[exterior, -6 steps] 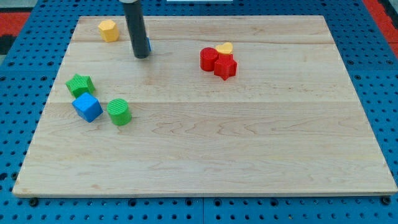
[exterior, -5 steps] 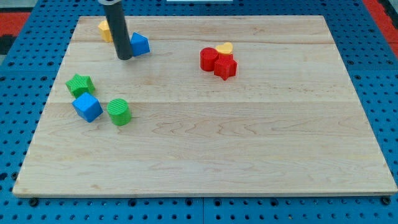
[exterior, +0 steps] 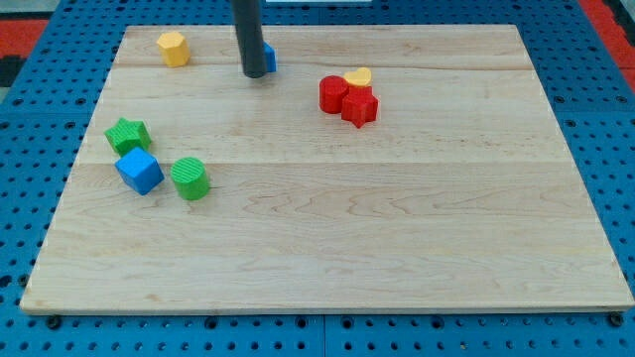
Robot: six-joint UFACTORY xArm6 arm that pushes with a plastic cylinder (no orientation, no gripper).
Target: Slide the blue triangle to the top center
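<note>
The blue triangle (exterior: 269, 59) lies near the board's top, left of centre. Only its right edge shows from behind the rod. My tip (exterior: 254, 73) stands right against it on its left and lower side, covering most of it. The dark rod rises from the tip out of the view's top.
A yellow block (exterior: 173, 47) sits at the top left. A red cylinder (exterior: 333, 93), a red star-shaped block (exterior: 360, 106) and a yellow heart (exterior: 358, 76) cluster right of centre. A green star (exterior: 128, 134), a blue cube (exterior: 139, 171) and a green cylinder (exterior: 190, 178) sit at the left.
My tip swung left, off the blue triangle, then came back right against it. The triangle has slid right and slightly up. The other blocks have not moved.
</note>
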